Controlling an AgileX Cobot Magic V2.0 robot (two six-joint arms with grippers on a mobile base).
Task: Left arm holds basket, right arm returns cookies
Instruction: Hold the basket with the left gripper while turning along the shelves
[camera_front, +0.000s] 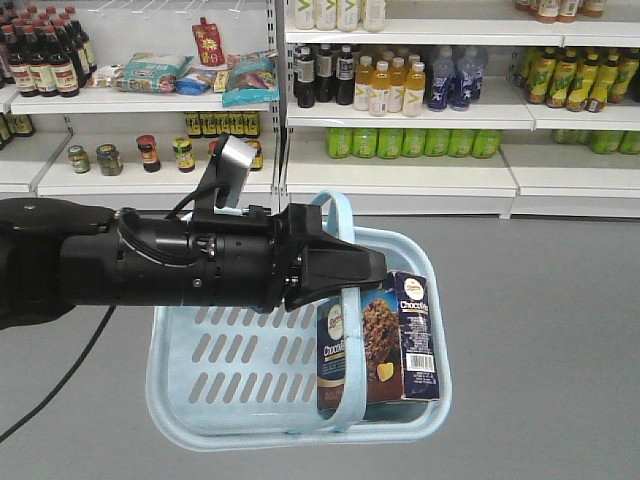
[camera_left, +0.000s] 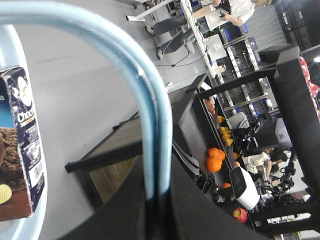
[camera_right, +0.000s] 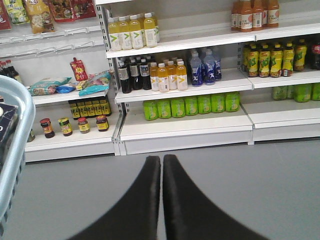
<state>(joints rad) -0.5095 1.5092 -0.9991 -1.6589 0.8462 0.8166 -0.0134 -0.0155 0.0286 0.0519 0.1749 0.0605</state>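
My left arm (camera_front: 150, 260) reaches in from the left, and its gripper (camera_front: 350, 270) is shut on the flat hoop handle (camera_left: 150, 115) of the light blue basket (camera_front: 215, 385), which hangs above the grey floor. The cookies (camera_front: 385, 340), a dark navy-and-brown box, stand upright in the basket's right end; in the left wrist view the cookies (camera_left: 22, 145) show at the left edge. My right gripper (camera_right: 161, 165) is shut with nothing between its fingers, hovering over the floor and facing the shelves. The basket rim (camera_right: 12, 135) edges into the right wrist view at the left.
White store shelves (camera_front: 400, 180) run along the back with bottles (camera_front: 385, 85), green containers (camera_front: 410, 142), jars (camera_front: 150, 152) and snack bags (camera_front: 250, 80). Grey floor (camera_front: 540, 330) lies between me and the shelves. The left wrist view shows dark racks with oranges (camera_left: 215, 159).
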